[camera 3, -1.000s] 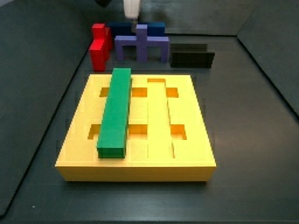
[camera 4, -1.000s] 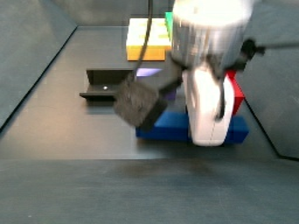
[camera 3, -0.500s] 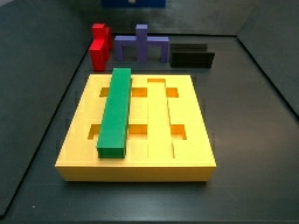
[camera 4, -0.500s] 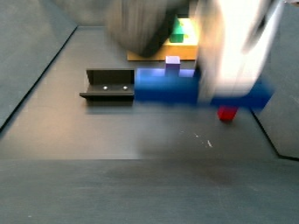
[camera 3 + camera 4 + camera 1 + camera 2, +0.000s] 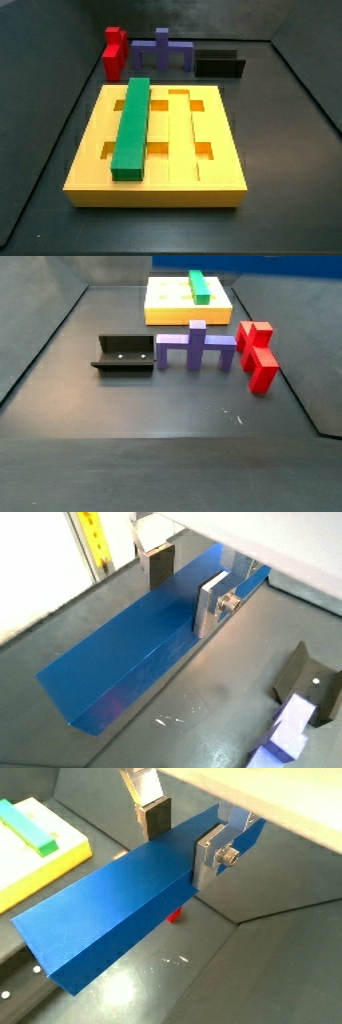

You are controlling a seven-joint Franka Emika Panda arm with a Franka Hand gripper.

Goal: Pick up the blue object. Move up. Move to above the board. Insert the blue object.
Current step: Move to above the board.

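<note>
In both wrist views the hand (image 5: pixel 182 582) is clamped on the blue object (image 5: pixel 140 647), its silver fingers (image 5: pixel 211 853) pressed to the bar's long sides, lifted clear of the table (image 5: pixel 160 406). The board (image 5: pixel 160 150) carries a green bar (image 5: pixel 131 125).

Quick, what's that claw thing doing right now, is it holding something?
Gripper: shut on the blue bar, fingers clamped on both its sides, lifted off the floor in both wrist views. It is out of sight in both side views.

Green bar (image 5: pixel 199 286) on board (image 5: pixel 167 301) — gripper unseen
</note>
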